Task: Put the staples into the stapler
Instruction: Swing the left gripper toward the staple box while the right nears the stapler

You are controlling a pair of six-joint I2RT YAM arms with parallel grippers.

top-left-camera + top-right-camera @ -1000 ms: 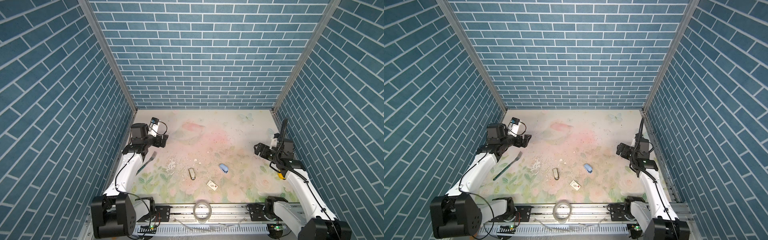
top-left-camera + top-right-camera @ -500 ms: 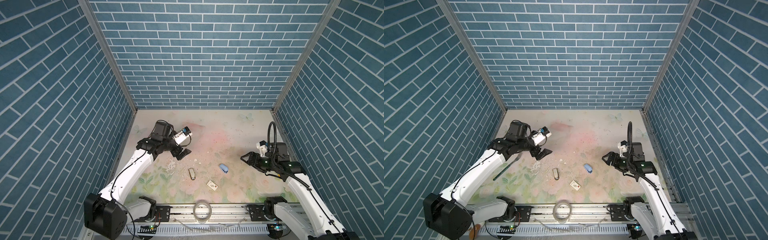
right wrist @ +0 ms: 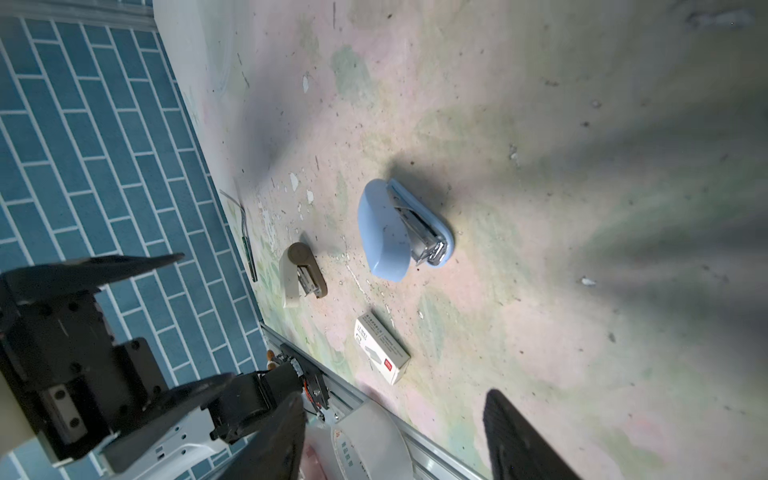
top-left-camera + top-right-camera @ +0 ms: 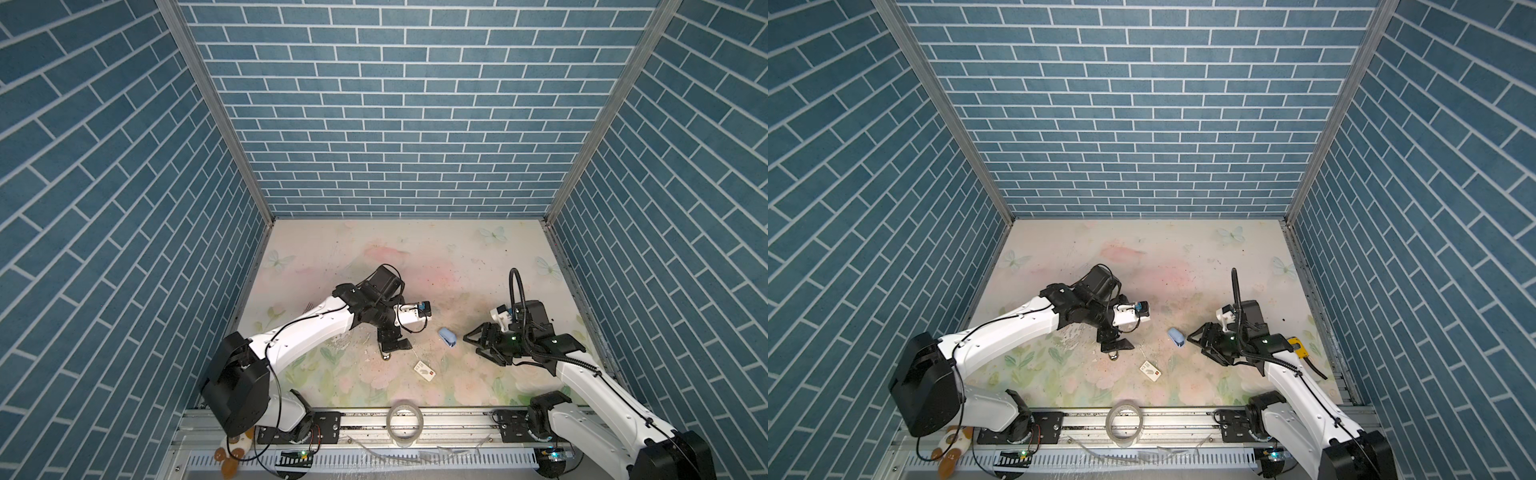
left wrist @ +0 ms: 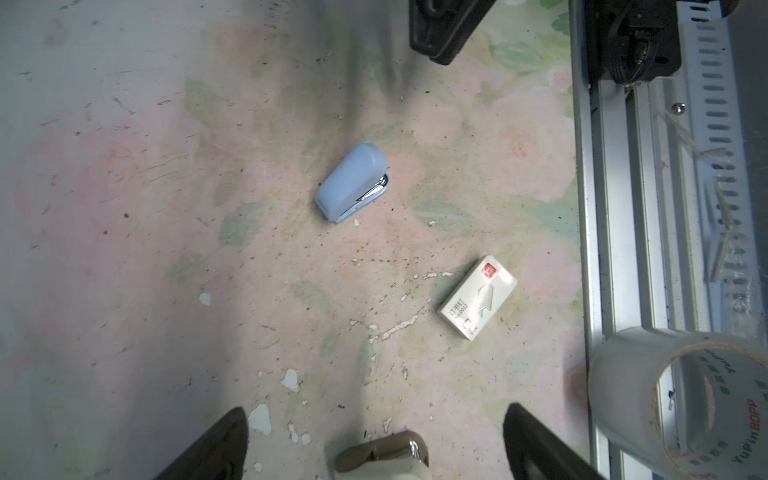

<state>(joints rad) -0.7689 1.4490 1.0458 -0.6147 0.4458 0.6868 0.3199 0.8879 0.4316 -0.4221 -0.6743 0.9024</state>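
Staples box (image 4: 424,370) is lying flat and closed on the floral table (image 4: 374,257), lower middle in both top views, nothing touching it. Blue stapler (image 4: 448,336) is sitting on its base up and right of the box, near but apart. Beige stapler (image 3: 301,270) is lying left of the blue one. Left gripper (image 4: 392,345) is pointing down over the beige stapler, jaws standing wide apart and empty. Right gripper (image 4: 471,347) is hovering just right of the blue stapler, jaws apart, holding nothing. Tape roll (image 4: 405,424) is resting on the rail at the bottom edge, below the box.
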